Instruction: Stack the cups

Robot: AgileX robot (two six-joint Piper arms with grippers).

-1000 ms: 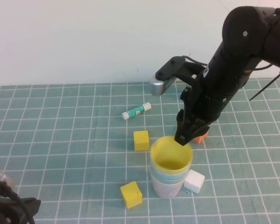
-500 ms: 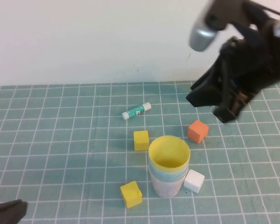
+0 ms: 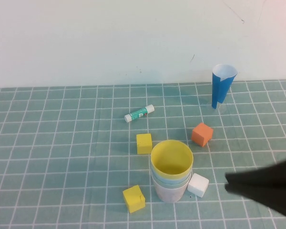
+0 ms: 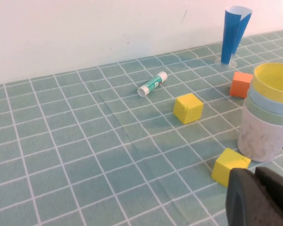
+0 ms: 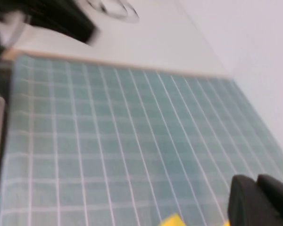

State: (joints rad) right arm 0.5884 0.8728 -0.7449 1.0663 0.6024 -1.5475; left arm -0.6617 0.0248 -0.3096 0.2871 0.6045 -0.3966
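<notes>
The cups stand nested in one upright stack (image 3: pixel 171 177) at the front middle of the table. The yellow cup (image 3: pixel 171 160) is on top, above the light blue cup (image 4: pixel 268 102), the pale green cup (image 4: pixel 264 116) and the pale pink cup (image 4: pixel 261 139) at the bottom. My right arm (image 3: pixel 269 193) is a dark blur at the front right, apart from the stack. My right gripper (image 5: pixel 256 181) is shut and holds nothing. My left gripper (image 4: pixel 255 172) is shut and empty, high at the front left, facing the stack.
A tall blue cone (image 3: pixel 222 85) stands at the back right. A glue stick (image 3: pixel 139 113) lies behind the stack. Two yellow cubes (image 3: pixel 144 143) (image 3: pixel 134 198), an orange cube (image 3: pixel 202 134) and a white cube (image 3: pixel 198 184) ring the stack.
My right gripper left the yellow cup's rim, rose, swung to the front right and closed. The yellow cup stays on the stack. The blue cone came into sight.
</notes>
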